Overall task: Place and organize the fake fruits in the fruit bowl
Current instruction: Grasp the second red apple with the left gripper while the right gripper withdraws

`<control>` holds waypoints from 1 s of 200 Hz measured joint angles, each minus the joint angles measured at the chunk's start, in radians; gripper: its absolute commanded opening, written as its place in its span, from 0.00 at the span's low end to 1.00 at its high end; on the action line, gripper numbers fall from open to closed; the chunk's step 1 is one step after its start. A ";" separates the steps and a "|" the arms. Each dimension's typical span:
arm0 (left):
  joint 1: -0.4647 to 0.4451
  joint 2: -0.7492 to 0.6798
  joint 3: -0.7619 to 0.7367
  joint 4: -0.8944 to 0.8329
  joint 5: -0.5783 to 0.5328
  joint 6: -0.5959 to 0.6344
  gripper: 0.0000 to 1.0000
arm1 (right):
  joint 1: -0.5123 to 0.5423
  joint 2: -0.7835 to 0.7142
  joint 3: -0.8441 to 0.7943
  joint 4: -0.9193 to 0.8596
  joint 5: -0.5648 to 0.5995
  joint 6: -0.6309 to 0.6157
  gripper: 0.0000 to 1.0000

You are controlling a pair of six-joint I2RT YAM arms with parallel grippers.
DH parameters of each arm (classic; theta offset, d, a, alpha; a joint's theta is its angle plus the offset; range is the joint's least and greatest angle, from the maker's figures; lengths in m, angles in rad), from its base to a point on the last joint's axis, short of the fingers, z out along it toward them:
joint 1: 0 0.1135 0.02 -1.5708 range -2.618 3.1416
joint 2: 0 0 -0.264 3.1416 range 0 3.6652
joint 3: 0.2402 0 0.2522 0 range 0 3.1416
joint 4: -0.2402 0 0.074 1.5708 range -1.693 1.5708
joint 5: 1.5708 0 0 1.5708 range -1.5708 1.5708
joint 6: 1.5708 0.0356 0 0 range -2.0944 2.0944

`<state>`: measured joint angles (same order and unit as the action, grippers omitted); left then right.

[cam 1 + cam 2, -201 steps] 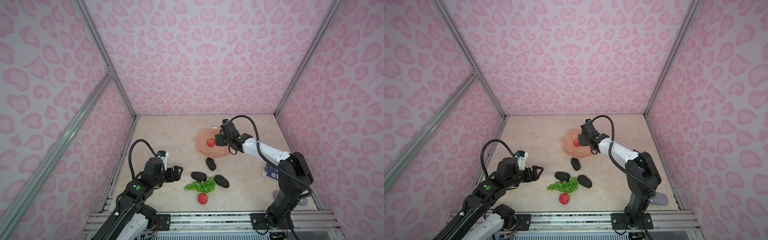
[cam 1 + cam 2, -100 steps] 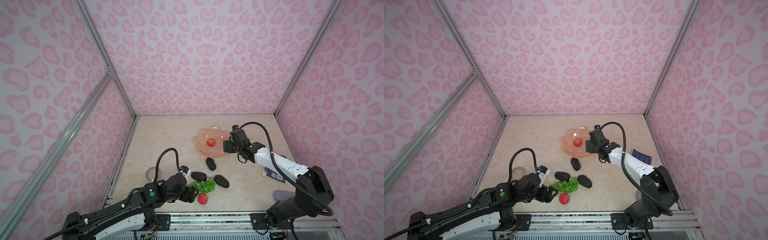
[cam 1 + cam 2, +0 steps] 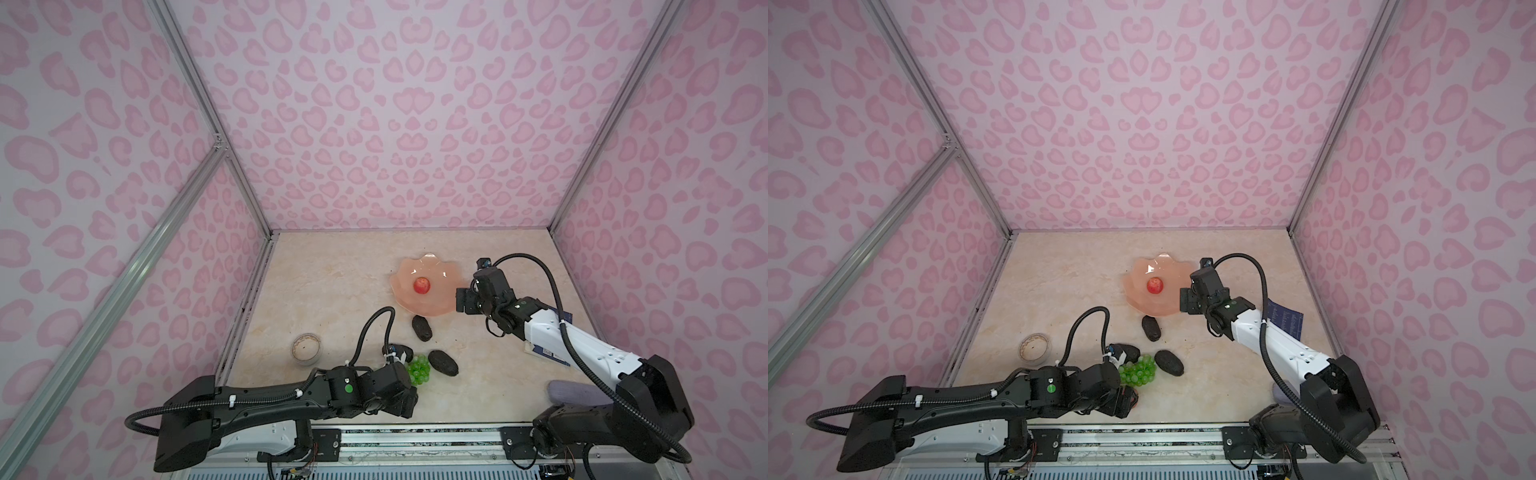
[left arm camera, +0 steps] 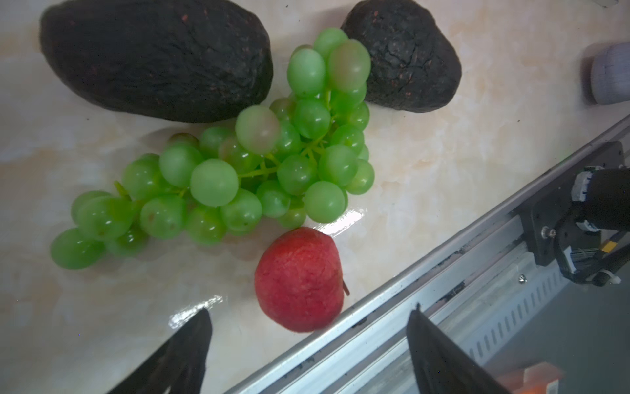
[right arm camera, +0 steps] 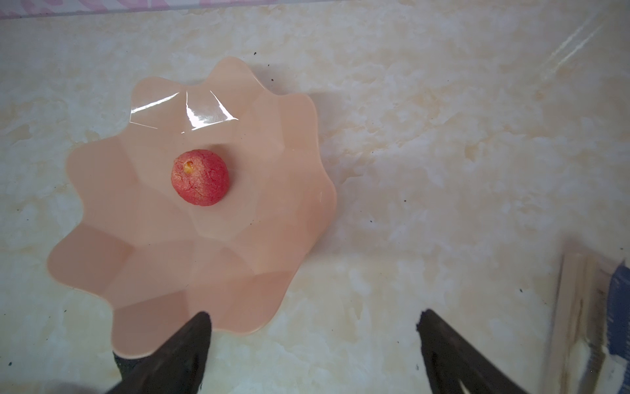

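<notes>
1. A shallow glossy peach-pink fruit bowl with a wavy scalloped rim [image 3: 432, 305] [image 3: 1154, 305] sits right of centre on the marbled beige counter [image 3: 324, 282] in both top views. One small red apple [image 3: 422, 285] [image 3: 1155, 286] lies alone in its middle.
2. The right jaws stand spread wide and empty at the bowl's right edge. In the right wrist view one dark fingertip [image 5: 184, 344] overlaps the bowl's rim [image 5: 204, 259] and the other [image 5: 443, 341] lies over bare counter. They hang well above the counter.
3. At lower centre of both top views the black left arm [image 3: 257, 405] reaches along the counter's front edge. The left jaws are parted and grasp nothing. In the left wrist view a second small red apple [image 4: 300, 279] lies just ahead of the gap between the tips, beside the metal front rail [image 4: 426, 307].
4. A bunch of translucent green grapes [image 3: 417, 370] [image 3: 1138, 371] [image 4: 238, 170] lies just beside that apple, between two black rough-skinned avocado-like ovals [image 4: 156, 58] [image 4: 402, 54]. A third black oval [image 3: 421, 328] [image 3: 1151, 328] lies apart, just below the bowl in both top views.
5. A small clear round lid [image 3: 306, 349] [image 3: 1034, 349] rests left of the grapes. A dark blue booklet [image 3: 1285, 318] lies under the right arm at the frame's right. A lilac-grey oblong pad [image 3: 577, 392] lies at lower right.
</notes>
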<state>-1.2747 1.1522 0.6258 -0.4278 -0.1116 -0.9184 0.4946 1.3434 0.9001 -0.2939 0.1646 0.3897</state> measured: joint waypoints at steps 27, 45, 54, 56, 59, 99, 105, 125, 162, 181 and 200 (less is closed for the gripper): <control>0.000 0.069 0.008 0.014 0.011 -0.015 0.76 | -0.015 -0.042 -0.033 0.004 0.000 0.000 0.95; 0.000 0.103 0.009 0.014 0.018 -0.025 0.70 | -0.024 -0.064 -0.049 0.004 0.000 0.000 0.95; 0.000 0.114 0.010 0.014 0.019 -0.029 0.67 | -0.027 -0.073 -0.056 0.005 0.000 0.000 0.95; 0.000 0.117 0.010 0.014 0.019 -0.029 0.66 | -0.028 -0.075 -0.057 0.005 0.000 0.000 0.95; 0.000 0.120 0.010 0.014 0.020 -0.029 0.65 | -0.030 -0.077 -0.058 0.005 0.000 0.000 0.95; 0.000 0.142 0.018 0.016 0.026 -0.027 0.41 | -0.039 -0.088 -0.069 0.005 0.000 0.000 0.95; 0.000 0.143 0.019 0.016 0.026 -0.021 0.39 | -0.039 -0.088 -0.069 0.006 0.000 0.000 0.94; -0.001 0.140 0.025 0.010 0.024 -0.017 0.37 | -0.039 -0.087 -0.074 0.010 -0.001 0.003 0.94; -0.001 0.059 0.063 -0.055 -0.008 0.013 0.37 | -0.040 -0.084 -0.080 0.013 -0.001 0.013 0.94; 0.003 -0.048 0.101 -0.097 -0.046 0.034 0.37 | -0.040 -0.087 -0.088 0.013 -0.001 0.018 0.94; 0.032 -0.116 0.153 -0.126 -0.077 0.079 0.38 | -0.040 -0.092 -0.089 0.013 -0.001 0.018 0.94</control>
<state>-1.2423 1.0359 0.7784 -0.5533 -0.1886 -0.8398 0.4541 1.2510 0.8108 -0.2813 0.1635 0.4076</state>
